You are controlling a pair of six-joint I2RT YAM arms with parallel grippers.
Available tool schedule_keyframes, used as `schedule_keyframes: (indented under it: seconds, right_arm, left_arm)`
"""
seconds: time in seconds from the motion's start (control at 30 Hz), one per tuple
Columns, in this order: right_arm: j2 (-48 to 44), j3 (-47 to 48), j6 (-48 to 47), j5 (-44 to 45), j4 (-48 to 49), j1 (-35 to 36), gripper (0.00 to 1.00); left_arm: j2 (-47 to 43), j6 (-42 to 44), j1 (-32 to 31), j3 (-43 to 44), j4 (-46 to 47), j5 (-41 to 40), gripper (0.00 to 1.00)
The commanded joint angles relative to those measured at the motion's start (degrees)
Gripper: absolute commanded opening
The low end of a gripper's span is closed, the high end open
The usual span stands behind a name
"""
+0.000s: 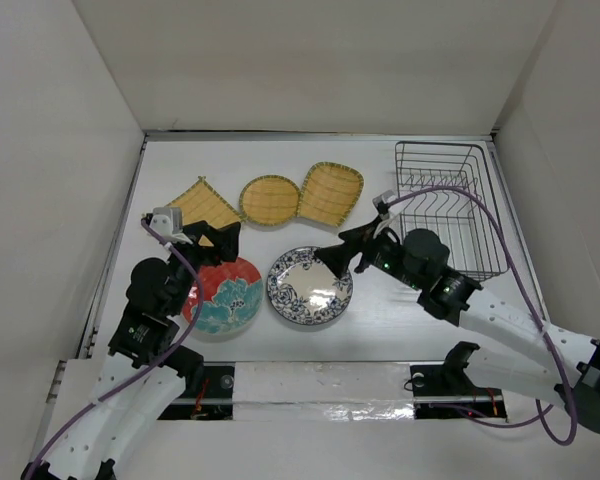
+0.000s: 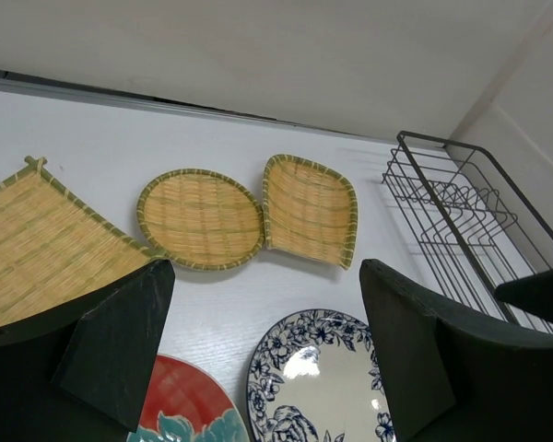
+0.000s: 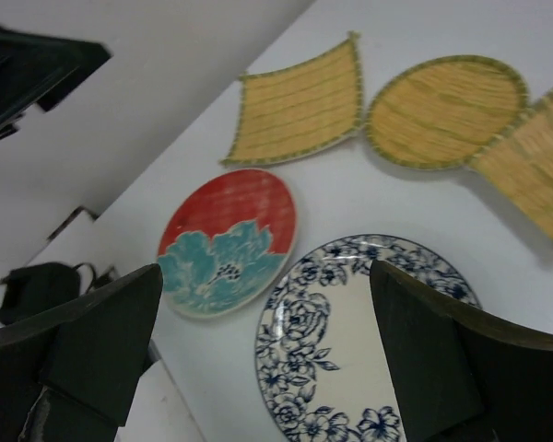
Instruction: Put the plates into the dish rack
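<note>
- Bamboo plates (image 1: 271,199), woven, we see upper centre; glossy round ceramic plates (image 1: 310,285) below.
- Wire dish rack (image 1: 448,205), upper right.
- Left gripper (image 2: 265,276), right gripper (image 3: 265,272): fingers spread.

Nothing readable in any view: no text, labels, brands or numbers. Blue-and-white plate (image 1: 310,286) and red-and-teal plate (image 1: 223,295) carried flower patterns only, no lettering.
</note>
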Motion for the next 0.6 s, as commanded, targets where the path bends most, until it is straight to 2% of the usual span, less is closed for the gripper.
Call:
schedule_keyframes:
  seconds: [0.0, 0.13, 0.2, 0.23, 0.27, 0.3, 0.33, 0.4, 0.43, 0.47, 0.5, 0.57]
  right_arm:
    - [-2.04, -3.25, -0.68, -4.57, 13.27, 2.66, 1.0]
    - [1.45, -2.73, 0.2, -5.19, 12.7, 3.19, 1.0]
    - [4.7, -0.28, -0.85, -2.67, 7.55, 3.81, 1.0]
    - [5.6, 0.52, -1.55, -2.12, 5.85, 3.81, 0.93]
    - [6.3, 1.22, -2.25, -2.11, 4.36, 4.34, 0.4]
    - [6.57, 1.84, -2.43, -0.55, 1.12, 4.34, 0.0]
    - [6.57, 2.37, -2.09, 0.69, -0.13, 4.34, 0.0]
    - [4.73, 2.2, -1.74, 2.44, -3.02, 4.34, 0.0]
    - [3.94, 1.76, -1.3, 3.15, -3.82, 4.34, 0.0]
    - [2.54, 1.32, -0.95, 5.25, -4.79, 4.34, 0.0]
    - [1.75, 1.14, 1.23, 8.23, -7.32, 4.34, 0.0]
    - [0.6, -0.26, 2.39, 8.7, -8.75, 4.34, 0.0]
  left_arm:
    - [-1.12, 0.4, -0.39, -0.86, 3.6, 1.12, 0.8]
    - [-2.35, 2.68, -0.39, -1.13, 3.6, 2.61, 0.75]
    - [-2.97, 4.44, -0.39, -1.13, 3.77, 4.45, 0.69]
    - [-3.23, 4.8, -0.39, -1.13, 3.77, 5.16, 0.67]
    - [-4.1, 4.97, -0.39, -1.39, 4.47, 5.69, 0.64]
    - [-4.55, 5.15, -0.39, -2.0, 4.91, 6.04, 0.59]
    - [-4.99, 5.41, -0.39, -2.18, 5.26, 7.7, 0.46]
    - [-5.61, 5.41, -0.39, -2.62, 5.97, 8.15, 0.31]
    - [-5.52, 5.41, -0.39, -2.53, 5.88, 8.15, 0.11]
    - [-5.08, 5.41, -0.39, -2.36, 5.45, 8.15, 0.0]
    - [-4.73, 5.41, -0.39, -1.92, 5.01, 7.89, 0.0]
    - [-4.03, 5.5, -0.39, -1.48, 4.04, 7.98, 0.0]
